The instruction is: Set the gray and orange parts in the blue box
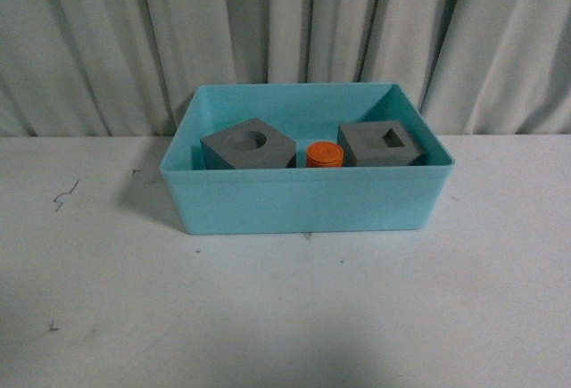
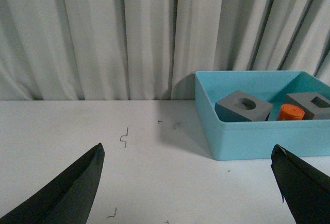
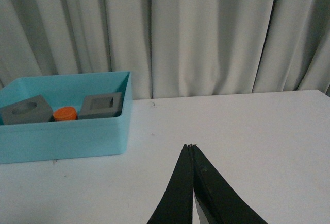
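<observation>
Both pincers are hanging empty above the white table [image 1: 285, 308], away from the parts. Seen from its own wrist camera, the left gripper [image 2: 188, 183] is standing wide open, its dark fingers [image 2: 72, 193] spread far apart over bare tabletop beside the bin. The right gripper [image 3: 192, 149] is sitting with its fingertips pressed together, holding nothing, well apart from the blue box [image 1: 308, 201]. Inside that box all three parts are resting in a row: the gray cube with the round recess [image 1: 248, 147] is lying toward the robot's left, the gray cube with the square recess [image 1: 379, 143] toward its right, and the orange cylinder [image 1: 324, 154] is standing between them. Pale pleated curtains [image 1: 285, 31] are hanging behind the table.
</observation>
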Motion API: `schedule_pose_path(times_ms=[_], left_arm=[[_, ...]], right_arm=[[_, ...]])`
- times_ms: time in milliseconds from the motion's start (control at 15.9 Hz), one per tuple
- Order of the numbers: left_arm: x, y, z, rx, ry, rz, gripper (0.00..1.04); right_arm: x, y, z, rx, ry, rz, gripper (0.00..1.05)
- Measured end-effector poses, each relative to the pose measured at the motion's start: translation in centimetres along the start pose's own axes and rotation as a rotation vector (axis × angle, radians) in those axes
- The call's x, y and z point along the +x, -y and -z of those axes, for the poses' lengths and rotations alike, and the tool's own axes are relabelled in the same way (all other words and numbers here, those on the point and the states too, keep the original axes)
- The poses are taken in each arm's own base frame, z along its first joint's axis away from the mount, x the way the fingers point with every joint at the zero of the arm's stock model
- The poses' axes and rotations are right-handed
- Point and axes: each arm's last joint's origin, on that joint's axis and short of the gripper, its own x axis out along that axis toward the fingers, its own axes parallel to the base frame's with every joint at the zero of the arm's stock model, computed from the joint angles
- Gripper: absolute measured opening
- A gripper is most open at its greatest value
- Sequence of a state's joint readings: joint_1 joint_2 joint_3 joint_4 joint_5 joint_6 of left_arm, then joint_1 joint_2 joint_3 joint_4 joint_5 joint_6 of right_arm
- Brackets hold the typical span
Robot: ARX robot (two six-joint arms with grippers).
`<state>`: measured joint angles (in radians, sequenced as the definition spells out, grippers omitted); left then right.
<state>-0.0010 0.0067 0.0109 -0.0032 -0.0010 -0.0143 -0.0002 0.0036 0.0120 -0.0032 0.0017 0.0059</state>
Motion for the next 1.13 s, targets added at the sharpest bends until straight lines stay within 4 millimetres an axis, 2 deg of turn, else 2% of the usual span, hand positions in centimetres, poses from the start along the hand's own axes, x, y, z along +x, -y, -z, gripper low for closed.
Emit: schedule_pose_path(times_ms=[565, 1067, 1130], left_arm=[[0.0, 0.0, 0.0, 0.0, 0.0, 0.0, 0.98], [0.0, 0.0, 0.0, 0.0, 0.0, 0.0, 0.98], [0.0, 0.0, 0.0, 0.0, 0.0, 0.0, 0.98]], right_arm=[[0.0, 0.0, 0.0, -0.001, 0.0, 0.0, 0.03], [0.0, 0.0, 0.0, 0.0, 0.0, 0.0, 0.99], [0.0, 0.0, 0.0, 0.0, 0.0, 0.0, 0.97]])
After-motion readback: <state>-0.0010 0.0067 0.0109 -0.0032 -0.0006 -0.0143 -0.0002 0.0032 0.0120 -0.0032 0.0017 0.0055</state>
